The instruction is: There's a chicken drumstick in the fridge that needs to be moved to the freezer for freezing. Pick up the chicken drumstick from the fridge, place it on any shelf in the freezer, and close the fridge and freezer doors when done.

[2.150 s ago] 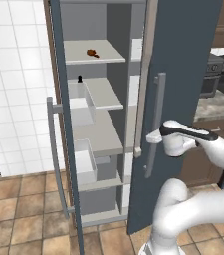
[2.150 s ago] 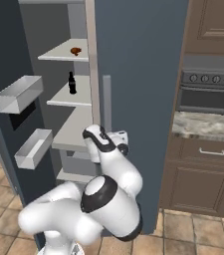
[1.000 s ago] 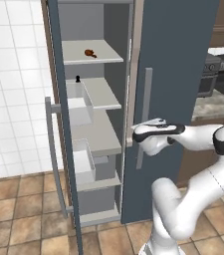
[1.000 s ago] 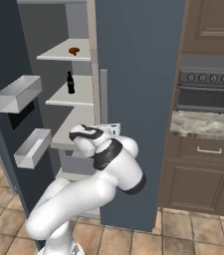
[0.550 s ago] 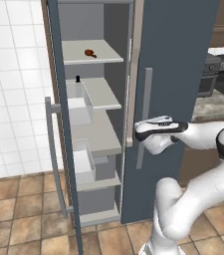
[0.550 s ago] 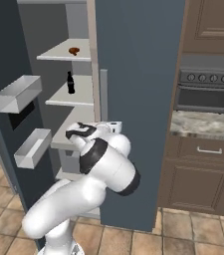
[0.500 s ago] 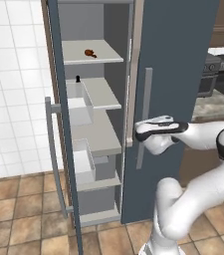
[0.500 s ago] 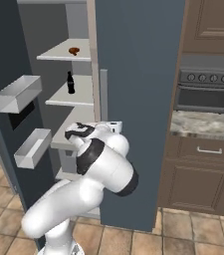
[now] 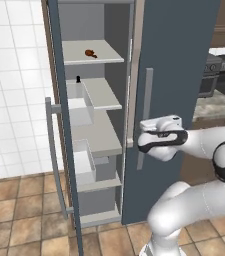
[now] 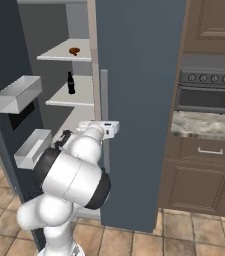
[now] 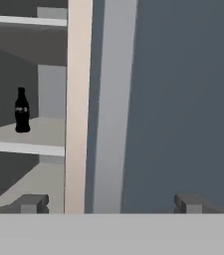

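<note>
— Chicken drumstick [image 9: 90, 53], one small reddish-brown piece, on the top pale grey shelf [image 9: 104, 57]?
— Yes. One small dark bottle [image 11: 22, 110] below; gripper [image 11: 108, 203] spread wide, empty, near the closed door's grey bar handle [image 9: 145, 117].

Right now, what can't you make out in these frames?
- Small reddish-brown chicken drumstick on the top shelf: too small in both base views to tell its orientation.
- Interior behind the closed slate-blue door: hidden in all views.
- Gripper: hidden behind the white hand in base views; hand view shows just fingertips, wide apart.
</note>
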{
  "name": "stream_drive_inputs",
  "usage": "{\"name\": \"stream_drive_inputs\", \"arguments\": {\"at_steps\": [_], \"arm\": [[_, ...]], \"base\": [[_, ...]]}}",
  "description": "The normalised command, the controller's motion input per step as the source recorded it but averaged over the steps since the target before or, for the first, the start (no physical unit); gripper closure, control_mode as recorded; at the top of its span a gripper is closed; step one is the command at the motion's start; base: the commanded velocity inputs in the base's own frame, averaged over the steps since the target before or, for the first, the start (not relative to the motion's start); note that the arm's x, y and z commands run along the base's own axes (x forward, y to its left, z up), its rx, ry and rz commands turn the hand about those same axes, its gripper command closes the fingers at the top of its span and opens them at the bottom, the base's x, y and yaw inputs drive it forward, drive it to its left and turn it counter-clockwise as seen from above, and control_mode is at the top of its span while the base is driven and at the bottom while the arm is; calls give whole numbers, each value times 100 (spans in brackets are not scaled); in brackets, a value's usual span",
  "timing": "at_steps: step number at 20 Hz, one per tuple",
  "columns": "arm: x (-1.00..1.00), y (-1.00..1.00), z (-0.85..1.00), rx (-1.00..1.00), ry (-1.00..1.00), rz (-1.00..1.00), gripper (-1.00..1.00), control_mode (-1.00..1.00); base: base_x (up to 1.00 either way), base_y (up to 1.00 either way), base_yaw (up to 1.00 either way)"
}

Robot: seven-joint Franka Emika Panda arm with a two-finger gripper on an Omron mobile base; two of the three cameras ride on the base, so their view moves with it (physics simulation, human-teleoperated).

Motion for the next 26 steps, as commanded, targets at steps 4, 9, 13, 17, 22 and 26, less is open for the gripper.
{"name": "stream_drive_inputs", "arguments": {"at_steps": [4, 9, 13, 17, 22, 26], "arm": [[-53, -20, 99, 1, -4, -1, -100, -100], [-17, -33, 100, 0, -13, -1, -100, -100], [-3, -32, 100, 0, -10, 0, -100, -100], [-38, -56, 100, 0, 2, 0, -100, -100], [-99, -60, 37, 0, 19, 0, -100, -100], [-100, -22, -56, -4, 15, 0, -100, -100]], "base": [[0, 0, 0], [0, 0, 0], [0, 0, 0], [0, 0, 0], [0, 0, 0], [0, 0, 0]]}}
